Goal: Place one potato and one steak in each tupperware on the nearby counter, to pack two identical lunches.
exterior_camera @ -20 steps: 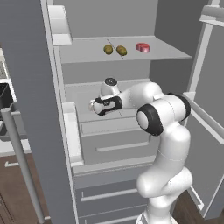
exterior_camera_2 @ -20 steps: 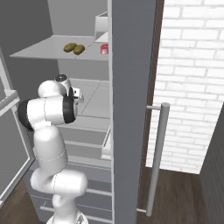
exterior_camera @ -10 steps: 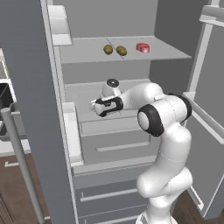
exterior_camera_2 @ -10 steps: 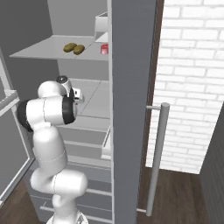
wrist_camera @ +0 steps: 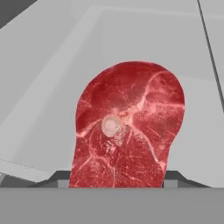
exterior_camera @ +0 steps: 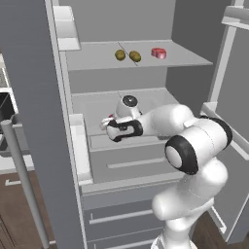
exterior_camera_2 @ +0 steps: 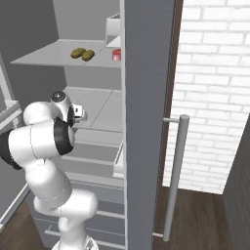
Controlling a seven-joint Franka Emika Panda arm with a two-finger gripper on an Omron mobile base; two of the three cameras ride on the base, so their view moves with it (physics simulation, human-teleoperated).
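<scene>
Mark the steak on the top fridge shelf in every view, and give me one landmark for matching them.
Left base view: top-shelf steak upper centre-right, right of the potatoes.
Right base view: top-shelf steak upper centre, beside the door edge.
Hand view: a second steak sits centre, between the tips of the claw.
Shared landmark: the potatoes, left of the top-shelf steak in both base views.
</scene>
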